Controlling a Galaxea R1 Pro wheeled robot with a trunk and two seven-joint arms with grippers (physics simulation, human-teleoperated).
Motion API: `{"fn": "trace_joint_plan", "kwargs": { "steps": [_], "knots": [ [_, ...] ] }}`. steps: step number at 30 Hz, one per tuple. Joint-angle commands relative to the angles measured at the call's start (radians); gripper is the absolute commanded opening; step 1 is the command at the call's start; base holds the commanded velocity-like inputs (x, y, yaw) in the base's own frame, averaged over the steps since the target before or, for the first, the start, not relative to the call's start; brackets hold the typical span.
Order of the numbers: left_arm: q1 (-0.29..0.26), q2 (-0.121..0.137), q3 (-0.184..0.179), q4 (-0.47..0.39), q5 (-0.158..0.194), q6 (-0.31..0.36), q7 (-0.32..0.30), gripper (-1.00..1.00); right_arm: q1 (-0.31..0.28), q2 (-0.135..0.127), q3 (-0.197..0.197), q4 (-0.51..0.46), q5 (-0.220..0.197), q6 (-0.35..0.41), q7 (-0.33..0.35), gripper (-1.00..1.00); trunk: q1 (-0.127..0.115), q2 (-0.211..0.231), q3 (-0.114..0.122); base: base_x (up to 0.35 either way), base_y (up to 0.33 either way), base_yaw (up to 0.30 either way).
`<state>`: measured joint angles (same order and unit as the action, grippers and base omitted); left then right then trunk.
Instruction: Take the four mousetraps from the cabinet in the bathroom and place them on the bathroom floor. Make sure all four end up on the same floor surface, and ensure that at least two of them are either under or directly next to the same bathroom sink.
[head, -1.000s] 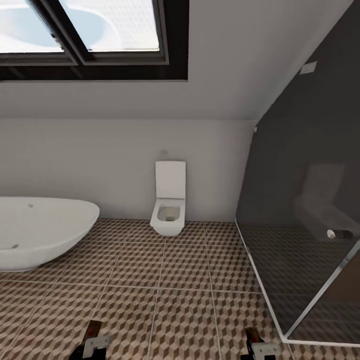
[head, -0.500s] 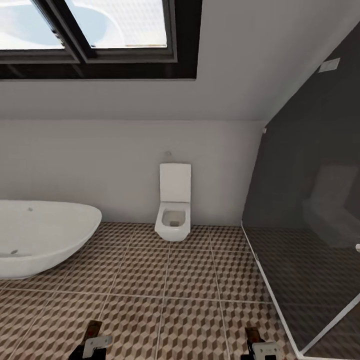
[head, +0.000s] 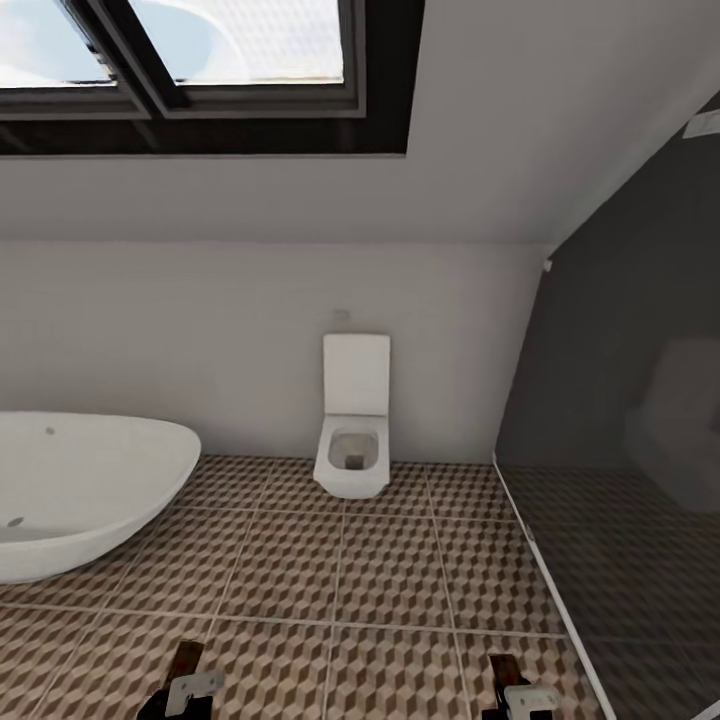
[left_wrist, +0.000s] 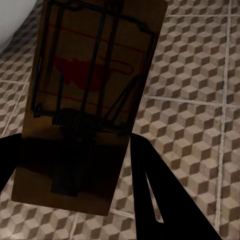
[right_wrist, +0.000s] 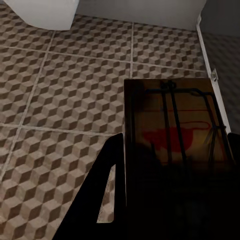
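**Two traps being carried, no sink yet in view**

A flat brown wooden mousetrap with dark wire fittings and a red mark (left_wrist: 90, 95) is being gripped in the left gripper (left_wrist: 75, 165), clenched on the board's lower end above the cube-patterned brown-and-beige tiled floor (head: 330, 570). A second mousetrap of the same kind (right_wrist: 175, 150) is being grasped by the right gripper (right_wrist: 170, 200) in the same manner.

In the head view, a white wall-hung toilet (head: 353, 430) is being faced at 12 o'clock, an oval white bathtub (head: 80, 490) is lying at 9 o'clock, and a dark glass shower screen (head: 620, 450) is standing at 3 o'clock. No basin is being shown.

The main risk judged here: if the traps are being released on this stretch of floor, the requirement of two beside or under the sink is likely being missed, the toilet or tub being mistaken for it. The boards are also being held by one end only, so a slip during travel is possible, and the glass screen is being passed closely on the right side.
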<state>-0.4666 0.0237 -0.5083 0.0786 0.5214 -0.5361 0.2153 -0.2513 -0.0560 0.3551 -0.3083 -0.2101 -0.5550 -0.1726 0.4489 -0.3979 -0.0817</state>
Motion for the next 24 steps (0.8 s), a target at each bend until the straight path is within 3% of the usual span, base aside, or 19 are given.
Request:
{"fn": "trace_joint_plan", "kwargs": {
  "steps": [1,6,15,17,20,21,22,24],
  "knots": [
    [-0.001,-0.001,-0.009,0.003,-0.001,-0.002,0.004,-1.00,-0.001,-0.001,0.008,0.000,-0.009,-0.003,-0.002,-1.00,0.001,-0.002,-0.002,0.266,0.163,0.000],
    [-0.001,0.000,-0.009,0.003,-0.001,-0.002,0.004,-1.00,-0.001,-0.002,0.008,0.000,-0.009,-0.003,-0.002,-1.00,0.001,-0.002,-0.002,0.215,0.145,0.000],
    [-0.001,-0.002,-0.007,-0.001,-0.003,0.024,0.010,-1.00,-0.002,0.000,0.006,-0.005,-0.009,0.006,-0.003,-1.00,0.001,-0.002,-0.002,0.009,0.005,0.000],
    [0.000,-0.002,-0.006,-0.007,-0.003,0.085,0.010,-1.00,-0.002,0.001,0.006,-0.014,-0.008,0.021,-0.005,-1.00,0.001,-0.002,-0.002,0.000,0.000,0.000],
    [0.000,0.003,-0.005,-0.063,-0.004,0.255,0.006,-1.00,-0.003,0.006,0.005,-0.056,-0.007,0.101,-0.013,-1.00,0.001,-0.002,-0.002,0.000,0.000,0.000],
    [0.000,0.011,-0.004,-0.114,-0.004,0.332,0.005,-1.00,-0.004,0.008,0.005,-0.088,-0.007,0.156,-0.021,-1.00,0.001,-0.002,-0.002,0.000,0.000,0.000],
    [0.000,0.033,-0.003,-0.216,-0.005,0.441,0.006,-1.00,-0.004,0.010,0.005,-0.158,-0.006,0.254,-0.034,-1.00,0.001,-0.002,-0.002,0.000,0.000,0.000],
    [0.000,0.059,-0.003,-0.341,-0.005,0.533,0.008,-1.00,-0.005,0.011,0.005,-0.254,-0.005,0.355,-0.049,-1.00,0.001,-0.002,-0.002,0.000,0.000,0.000]
  ]
}}
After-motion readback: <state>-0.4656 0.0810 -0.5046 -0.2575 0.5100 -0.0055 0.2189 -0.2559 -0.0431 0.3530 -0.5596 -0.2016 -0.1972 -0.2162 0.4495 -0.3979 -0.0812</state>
